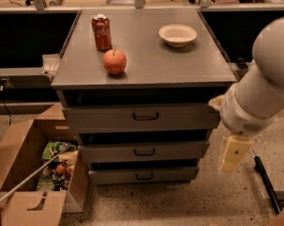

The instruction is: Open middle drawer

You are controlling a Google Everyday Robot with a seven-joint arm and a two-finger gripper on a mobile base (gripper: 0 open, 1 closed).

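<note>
The grey cabinet (pixel 146 74) has three stacked drawers. The middle drawer (pixel 179 150) is the second one down, with a flat grey front and a small dark loop handle (pixel 144 151) at its centre. Its front looks pushed in. My gripper (pixel 233 154) hangs from the white arm (pixel 266 84) at the right. It is level with the middle drawer, just beyond the drawer's right end and apart from the handle.
A red soda can (pixel 102 32), an apple (pixel 114 61) and a white bowl (pixel 177 35) stand on the cabinet top. An open cardboard box (pixel 19 173) with clutter sits on the floor at the left. A dark rod (pixel 268 185) lies on the floor at the right.
</note>
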